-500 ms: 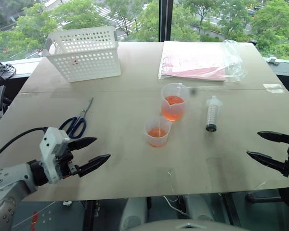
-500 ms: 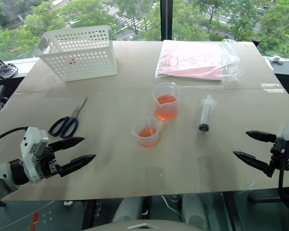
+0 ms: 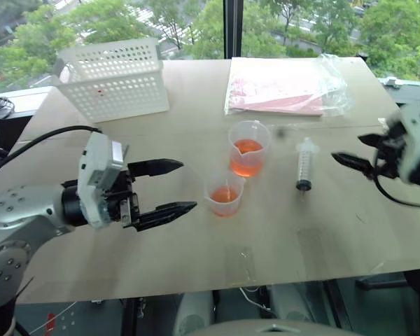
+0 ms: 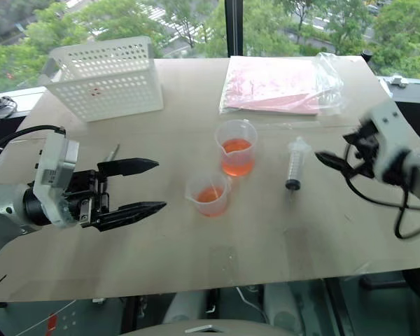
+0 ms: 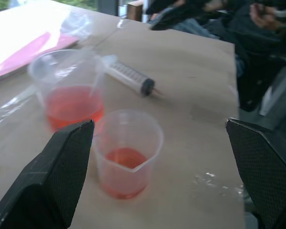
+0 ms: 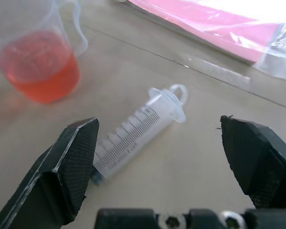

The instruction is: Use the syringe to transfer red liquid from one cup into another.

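- Both arms have risen and swung inward; right gripper (image 3: pixel 355 150), jaws spread and empty, now faces the large clear graduated syringe (image 3: pixel 306 163).
- Syringe lies on the table just beyond it, long axis crosswise to its fingers.
- Left gripper (image 3: pixel 168 187), also spread, is farther off.

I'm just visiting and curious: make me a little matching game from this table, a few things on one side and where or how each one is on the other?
Things:
1. syringe
2. white basket
3. taller cup
4. left end effector

Descriptions:
A. standing, holding red liquid
B. lying flat on the table
C. open, holding nothing
D. at the far left corner of the table

Pairs: 1-B, 2-D, 3-A, 4-C
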Available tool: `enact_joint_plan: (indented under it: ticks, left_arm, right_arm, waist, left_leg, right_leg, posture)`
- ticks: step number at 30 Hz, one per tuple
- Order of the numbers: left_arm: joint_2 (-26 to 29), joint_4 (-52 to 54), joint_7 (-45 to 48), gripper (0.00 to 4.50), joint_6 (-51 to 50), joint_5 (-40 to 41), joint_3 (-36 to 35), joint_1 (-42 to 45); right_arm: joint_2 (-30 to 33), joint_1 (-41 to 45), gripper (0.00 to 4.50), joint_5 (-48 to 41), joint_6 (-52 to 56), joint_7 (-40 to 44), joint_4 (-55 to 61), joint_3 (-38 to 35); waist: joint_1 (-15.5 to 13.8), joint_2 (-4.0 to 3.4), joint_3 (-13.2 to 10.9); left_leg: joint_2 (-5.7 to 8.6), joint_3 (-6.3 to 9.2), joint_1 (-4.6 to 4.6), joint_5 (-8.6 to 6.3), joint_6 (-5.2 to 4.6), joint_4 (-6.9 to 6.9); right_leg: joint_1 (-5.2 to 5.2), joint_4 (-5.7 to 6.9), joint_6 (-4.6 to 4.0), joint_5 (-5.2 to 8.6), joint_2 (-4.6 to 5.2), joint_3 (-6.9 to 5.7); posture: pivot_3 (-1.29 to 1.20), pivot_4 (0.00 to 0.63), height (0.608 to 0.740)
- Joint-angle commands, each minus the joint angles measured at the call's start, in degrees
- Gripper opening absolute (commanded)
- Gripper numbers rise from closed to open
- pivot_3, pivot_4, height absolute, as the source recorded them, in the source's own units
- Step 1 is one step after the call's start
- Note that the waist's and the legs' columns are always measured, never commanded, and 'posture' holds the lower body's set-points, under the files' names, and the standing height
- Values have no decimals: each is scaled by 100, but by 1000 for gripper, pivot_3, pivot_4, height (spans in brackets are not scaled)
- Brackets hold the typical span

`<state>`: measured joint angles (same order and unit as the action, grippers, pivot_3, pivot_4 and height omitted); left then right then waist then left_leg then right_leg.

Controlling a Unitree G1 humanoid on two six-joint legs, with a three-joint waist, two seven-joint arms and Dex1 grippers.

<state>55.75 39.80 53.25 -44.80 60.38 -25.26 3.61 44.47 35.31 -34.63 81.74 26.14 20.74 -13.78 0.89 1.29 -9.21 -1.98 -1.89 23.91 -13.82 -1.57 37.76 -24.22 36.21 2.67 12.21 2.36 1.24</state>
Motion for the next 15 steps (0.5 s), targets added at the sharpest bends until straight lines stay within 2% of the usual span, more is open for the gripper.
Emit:
enact_joint_plan:
  ticks: [1, 9, 13, 15]
  left_arm:
    - [40, 269, -116, 4495, 88, 106, 152, 130]
    - [-131, 569, -416, 4495, 143, 240, 268, -55]
    - [-168, 689, -577, 4495, 149, 375, 234, -167]
    - [-179, 749, -639, 4495, 166, 416, 200, -253]
  right_arm:
    - [-439, 939, 4392, 145, 1056, -989, -1029, 313]
    - [-756, 2479, 4392, -1116, 1076, -2753, -4033, 1138]
    - [-1020, 2939, 4392, -1067, 1076, -3269, -5024, 1222]
    - [-1258, 3162, 4392, -752, 1076, -3287, -5455, 1115]
  waist:
    - [-19, 0, -2]
    - [12, 1, -4]
    - [22, 0, -4]
    - [19, 0, -4]
  left_leg:
    - [3, -8, 0, 0, 0, -12]
    - [11, -38, 6, 0, -1, -30]
    - [10, -44, 2, 0, -1, -33]
    - [7, -42, 2, 0, -2, -33]
  right_leg:
    - [0, -3, 3, -2, -1, -5]
    - [-9, -28, 21, -13, 4, 15]
    - [-10, -26, 22, -14, 1, 21]
    - [-10, -25, 22, -14, -2, 19]
  posture:
    - [0, 150, 740]
    - [0, 150, 740]
    - [0, 150, 740]
    - [0, 150, 740]
